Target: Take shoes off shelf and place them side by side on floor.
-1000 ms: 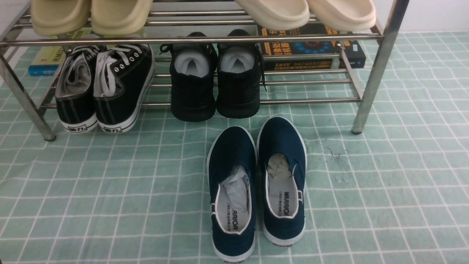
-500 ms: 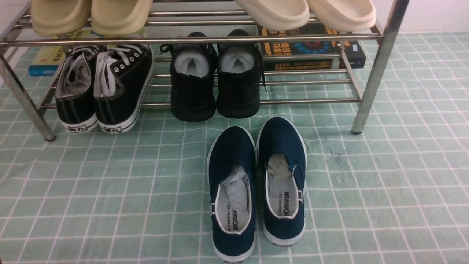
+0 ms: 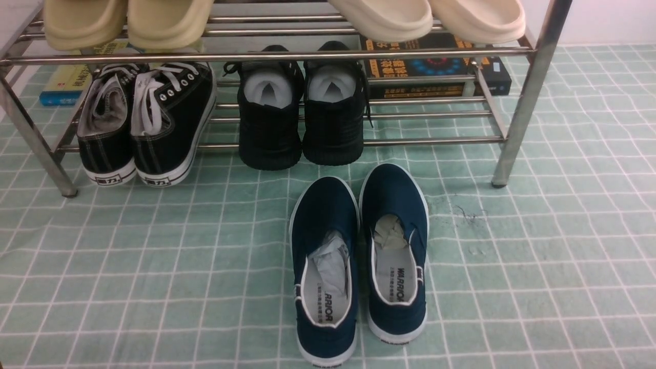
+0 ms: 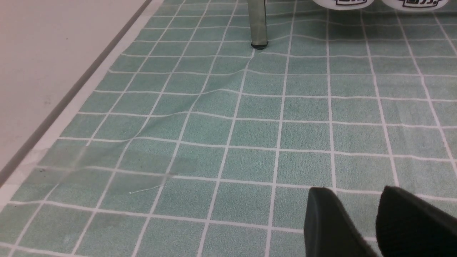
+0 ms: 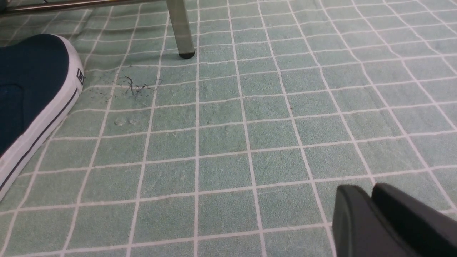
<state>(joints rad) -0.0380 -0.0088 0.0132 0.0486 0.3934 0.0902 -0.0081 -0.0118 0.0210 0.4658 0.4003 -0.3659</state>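
Two navy blue shoes stand side by side on the pale green gridded floor (image 3: 538,256), toes towards the shelf (image 3: 266,54): the left one (image 3: 324,266) and the right one (image 3: 394,246), which sits slightly further forward. Both are stuffed with crumpled paper. Neither arm shows in the front view. In the left wrist view my left gripper (image 4: 353,191) hangs open over bare floor, nothing between its fingers. In the right wrist view my right gripper (image 5: 362,187) has its fingers slightly open and empty, well away from the right shoe's toe (image 5: 28,89).
Black lace-up sneakers (image 3: 146,120) and all-black shoes (image 3: 302,118) sit on the lower tier, beige slippers (image 3: 128,20) and cream slippers (image 3: 425,18) on the upper. Books (image 3: 435,66) lie behind. Shelf legs (image 4: 257,21) (image 5: 180,28) stand ahead. The cloth ends at a pale bare strip (image 4: 53,53).
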